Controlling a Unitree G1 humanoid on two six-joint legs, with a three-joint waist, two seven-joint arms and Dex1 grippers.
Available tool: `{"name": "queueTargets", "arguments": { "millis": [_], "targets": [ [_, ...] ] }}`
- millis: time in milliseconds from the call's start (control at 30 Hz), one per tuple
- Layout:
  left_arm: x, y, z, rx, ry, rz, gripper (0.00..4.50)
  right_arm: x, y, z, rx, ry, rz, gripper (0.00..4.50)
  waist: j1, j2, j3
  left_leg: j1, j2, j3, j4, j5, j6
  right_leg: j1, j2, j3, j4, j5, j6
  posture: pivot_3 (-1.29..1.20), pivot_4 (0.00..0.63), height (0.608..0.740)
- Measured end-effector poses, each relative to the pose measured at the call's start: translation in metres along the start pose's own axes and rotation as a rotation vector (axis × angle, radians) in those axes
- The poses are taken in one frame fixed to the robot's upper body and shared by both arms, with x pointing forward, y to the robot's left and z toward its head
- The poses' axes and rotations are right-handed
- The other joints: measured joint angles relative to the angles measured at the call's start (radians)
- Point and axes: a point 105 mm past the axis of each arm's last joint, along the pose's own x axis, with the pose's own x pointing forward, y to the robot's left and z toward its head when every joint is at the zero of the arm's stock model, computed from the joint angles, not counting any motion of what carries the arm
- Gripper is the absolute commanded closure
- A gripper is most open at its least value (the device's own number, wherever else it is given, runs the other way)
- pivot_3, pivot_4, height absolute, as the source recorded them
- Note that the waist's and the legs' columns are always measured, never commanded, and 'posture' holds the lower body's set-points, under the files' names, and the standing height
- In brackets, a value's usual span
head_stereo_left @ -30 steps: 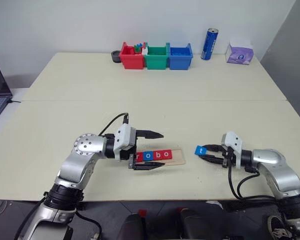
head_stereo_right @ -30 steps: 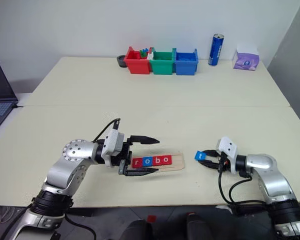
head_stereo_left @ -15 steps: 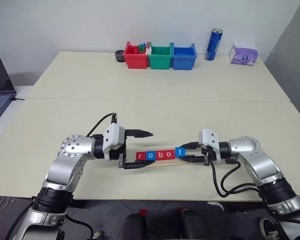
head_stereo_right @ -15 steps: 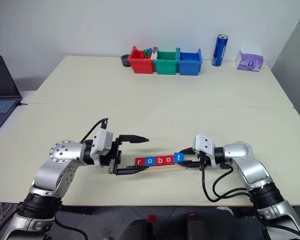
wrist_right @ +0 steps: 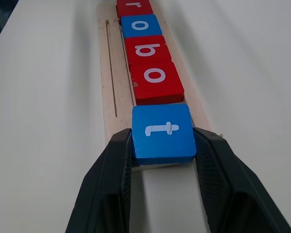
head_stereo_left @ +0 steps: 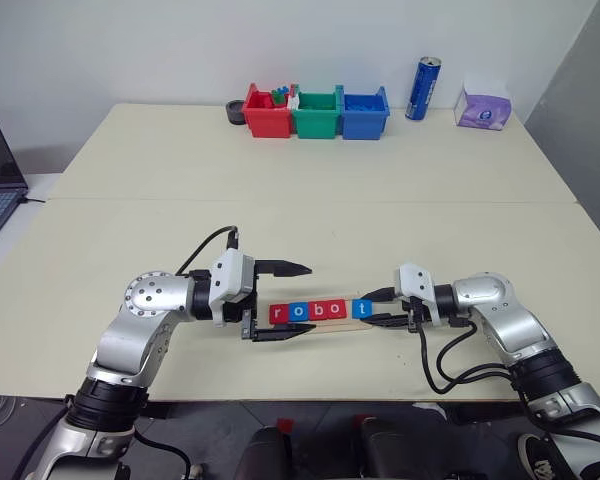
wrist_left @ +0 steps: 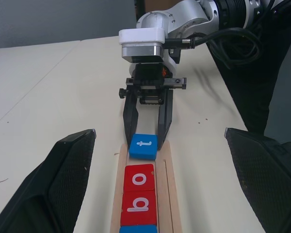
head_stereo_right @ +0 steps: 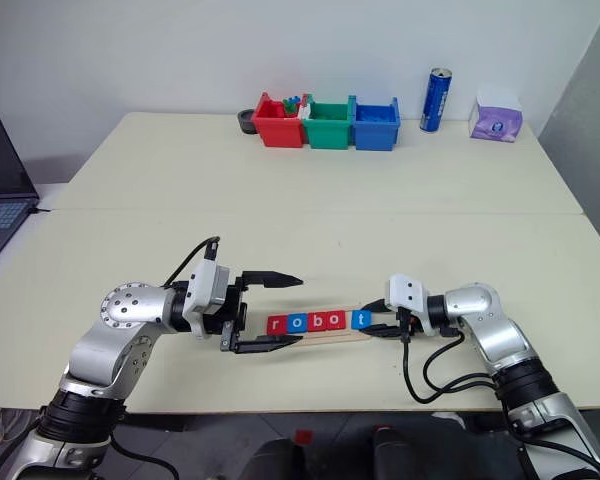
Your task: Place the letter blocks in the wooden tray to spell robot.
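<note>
Pale bench (head_stereo_left: 310, 190) stretches out ahead of me, with the coloured bins (head_stereo_left: 315, 110), a blue can (head_stereo_left: 421, 88) and a tissue box (head_stereo_left: 482, 104) far at the back, well away from the work. Near my edge lies the wooden tray (head_stereo_left: 325, 318), and on it five letter blocks (wrist_right: 148, 51) sit in a row reading r, o, b, o, t. My right claw (wrist_left: 146, 130) is clenched on the blue t block (wrist_right: 163, 132), holding it by its two sides at the tray's right end, just beside the last red o.

My left claw (head_stereo_left: 280, 300) is spread wide, its fingers either side of the tray's left end, gripping nothing.

Risks as I judge them: the t looks slightly skewed and seems to overhang the tray's end, so letting go now could leave it tipped off the edge or crooked. Pushing it further in could shove the whole row leftward. Pulling the fingers back carelessly could drag the t out again, or nudge the light tray across the bench.
</note>
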Motion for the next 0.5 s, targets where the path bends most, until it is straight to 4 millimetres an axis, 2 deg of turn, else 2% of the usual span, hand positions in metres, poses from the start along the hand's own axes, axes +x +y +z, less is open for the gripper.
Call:
{"name": "queueTargets", "arguments": {
  "millis": [500],
  "targets": [
    [0.0005, -0.0006, 0.0008, 0.002, -0.001, 0.001, 0.00, 0.0055, -0.0030, 0.0018, -0.046, 0.002, 0.024, 3.04, 0.000, 0.000, 0.000, 0.000, 0.000, 0.000, 0.000, 0.000, 0.000, 0.000, 0.000, 0.000, 0.000, 0.000, 0.000, 0.00, 0.150, 0.740]
  ]
}}
